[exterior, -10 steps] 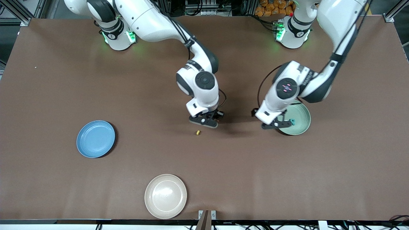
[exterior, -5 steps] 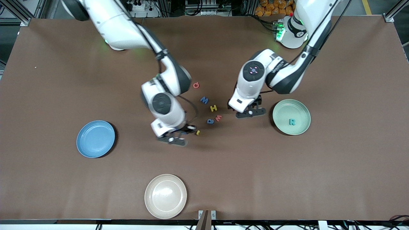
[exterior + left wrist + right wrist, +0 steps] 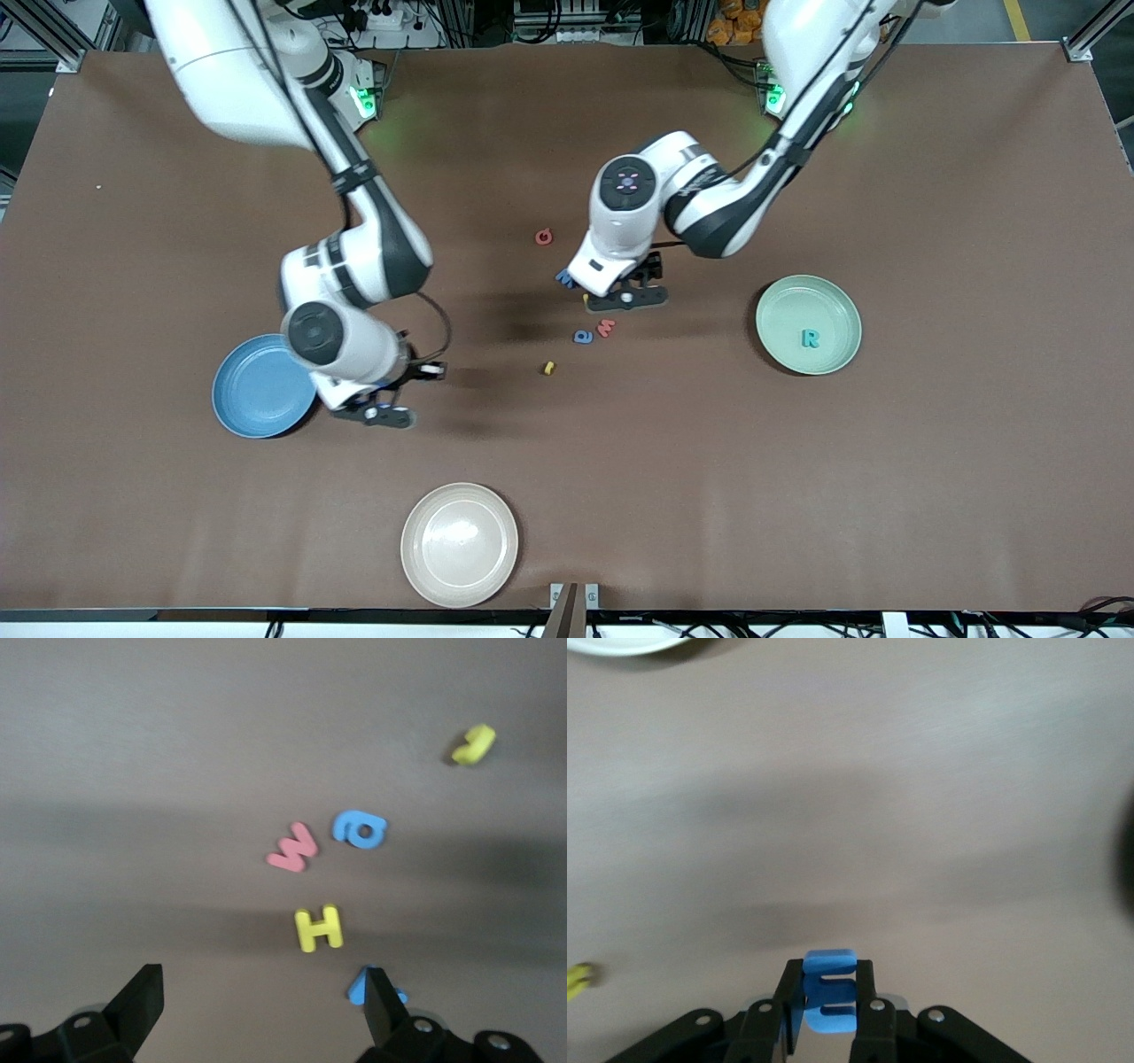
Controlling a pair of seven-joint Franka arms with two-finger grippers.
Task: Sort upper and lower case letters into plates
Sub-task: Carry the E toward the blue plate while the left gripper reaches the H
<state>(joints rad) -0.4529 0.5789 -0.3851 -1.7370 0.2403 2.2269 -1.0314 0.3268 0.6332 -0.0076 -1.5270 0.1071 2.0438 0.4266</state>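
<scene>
My right gripper [image 3: 376,409], clamped on a blue letter [image 3: 830,989], has swung lower-left beside the blue plate [image 3: 252,390]; my left gripper [image 3: 627,299], spread open, now hangs over the H [image 3: 319,927].

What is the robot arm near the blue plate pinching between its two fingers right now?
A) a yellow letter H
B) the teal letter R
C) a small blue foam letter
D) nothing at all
C: the right wrist view shows the right gripper shut on a small blue foam letter, while the yellow H lies on the table and the teal R rests in the mint green plate.
</scene>
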